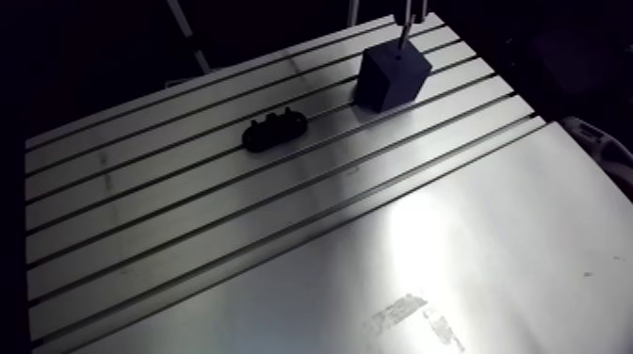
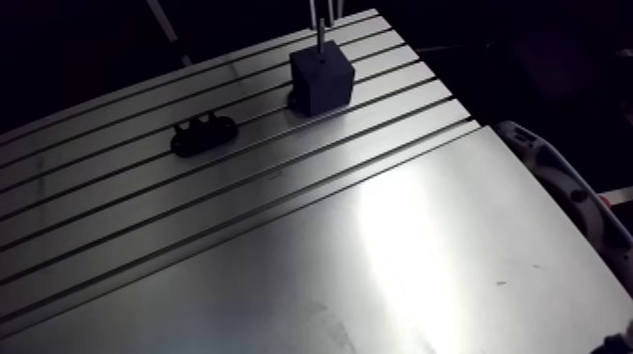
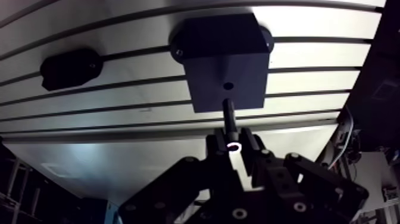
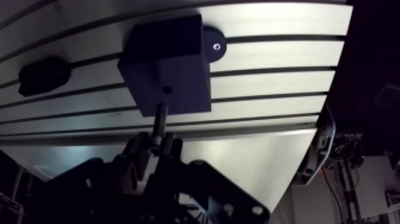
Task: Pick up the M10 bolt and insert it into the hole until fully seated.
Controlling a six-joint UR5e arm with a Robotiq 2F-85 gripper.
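In the wrist view, the end effector (image 3: 232,143) is gripping the M10 bolt (image 3: 228,116) at its head end, with the two fingers (image 3: 213,148) pressing in from either side. The bolt is showing as a short, dark, straight shank. A bright ring is glinting at the end that is sitting between the fingers. The shank is pointing away from the end effector toward a dark square block (image 3: 223,62) just ahead. Its tip is lying in line with the small round hole (image 3: 228,86) in the block's facing side and just short of it. The block is standing on the slotted table (image 3: 309,56). A flat black holder (image 3: 70,67) is lying on the table well off to one side of the block.

In the arm view, the block is sitting near the table's far edge and the holder is lying apart from it across the slots. A slim grey shaft is coming down from the upper edge to the block's top face. It is probably the same bolt, though the dimness is making that hard to confirm.
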